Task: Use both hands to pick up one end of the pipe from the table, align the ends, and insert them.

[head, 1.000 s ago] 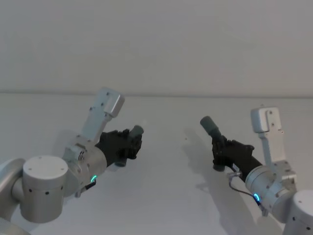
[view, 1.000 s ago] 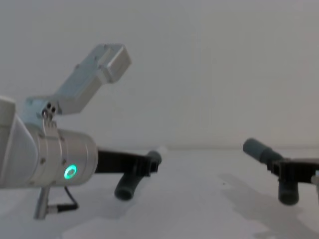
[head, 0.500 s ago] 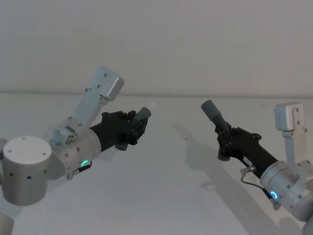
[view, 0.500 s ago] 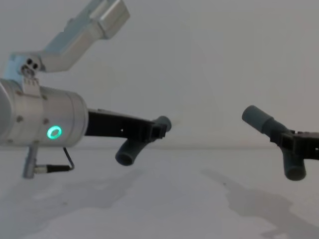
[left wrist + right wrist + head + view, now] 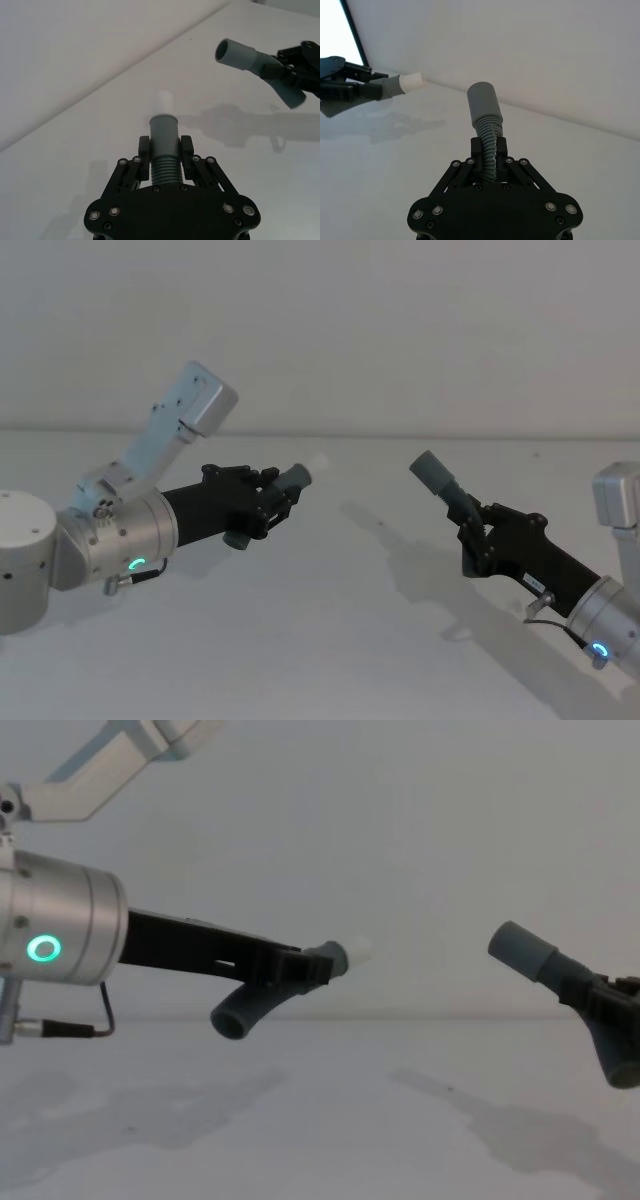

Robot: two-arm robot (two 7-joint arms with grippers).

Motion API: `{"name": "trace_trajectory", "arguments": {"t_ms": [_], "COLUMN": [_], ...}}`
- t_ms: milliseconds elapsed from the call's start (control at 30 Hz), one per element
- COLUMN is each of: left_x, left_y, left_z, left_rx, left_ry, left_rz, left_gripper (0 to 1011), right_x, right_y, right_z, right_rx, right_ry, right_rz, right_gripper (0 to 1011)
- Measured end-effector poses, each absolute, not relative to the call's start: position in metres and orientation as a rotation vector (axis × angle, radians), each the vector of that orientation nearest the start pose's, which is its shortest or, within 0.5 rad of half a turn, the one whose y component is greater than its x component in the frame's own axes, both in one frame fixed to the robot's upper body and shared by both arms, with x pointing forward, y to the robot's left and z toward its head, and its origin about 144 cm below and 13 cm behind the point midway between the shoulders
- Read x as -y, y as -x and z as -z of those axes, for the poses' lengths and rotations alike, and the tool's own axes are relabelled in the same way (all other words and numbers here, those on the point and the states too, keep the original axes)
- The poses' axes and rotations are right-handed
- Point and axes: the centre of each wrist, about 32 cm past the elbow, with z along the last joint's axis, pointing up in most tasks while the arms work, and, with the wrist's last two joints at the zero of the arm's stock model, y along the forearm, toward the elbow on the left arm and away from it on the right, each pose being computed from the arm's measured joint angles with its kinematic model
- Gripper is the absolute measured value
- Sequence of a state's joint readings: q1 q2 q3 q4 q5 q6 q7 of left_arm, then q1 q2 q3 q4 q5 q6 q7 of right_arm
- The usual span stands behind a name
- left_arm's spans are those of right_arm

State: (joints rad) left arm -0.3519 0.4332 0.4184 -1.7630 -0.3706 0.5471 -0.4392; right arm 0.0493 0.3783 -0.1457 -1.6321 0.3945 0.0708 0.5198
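Bare white-grey bench [image 5: 330, 640], pale wall behind. Left end effector [image 5: 280, 502] clamped on the ribbed middle of the white-tipped pipe piece [image 5: 293, 480], held above the bench, white spigot [image 5: 318, 462] pointing toward the right arm. Right end effector [image 5: 478, 532] clamped on the socket pipe piece [image 5: 445, 487], also aloft, open cuff [image 5: 235, 51] facing the spigot. Ends well apart.

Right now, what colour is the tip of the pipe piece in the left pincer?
White tip, best seen in the right wrist view.
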Motion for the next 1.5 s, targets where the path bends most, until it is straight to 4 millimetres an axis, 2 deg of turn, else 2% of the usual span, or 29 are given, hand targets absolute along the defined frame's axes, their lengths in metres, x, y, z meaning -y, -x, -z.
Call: {"name": "trace_trajectory", "arguments": {"t_ms": [700,1033,1500], "left_x": [-0.235,-0.239,-0.238], "left_y": [-0.518,-0.526,-0.536], "left_z": [-1.296,-1.299,-1.302], "left_rx": [-0.014,-0.002,-0.005], "left_ry": [-0.342,-0.355,-0.369], "left_rz": [-0.513,-0.449,-0.350], "left_gripper": [346,346,346], "right_x": [0.324,0.336,0.343], "right_y": [-0.480,-0.485,-0.488], "right_z": [-1.172,-1.174,-1.177], "right_rx": [0.133,0.165,0.181], "right_ry": [0.033,0.070,0.101], "right_rz": [0.685,0.595,0.525], "right_gripper": [137,137,137]}}
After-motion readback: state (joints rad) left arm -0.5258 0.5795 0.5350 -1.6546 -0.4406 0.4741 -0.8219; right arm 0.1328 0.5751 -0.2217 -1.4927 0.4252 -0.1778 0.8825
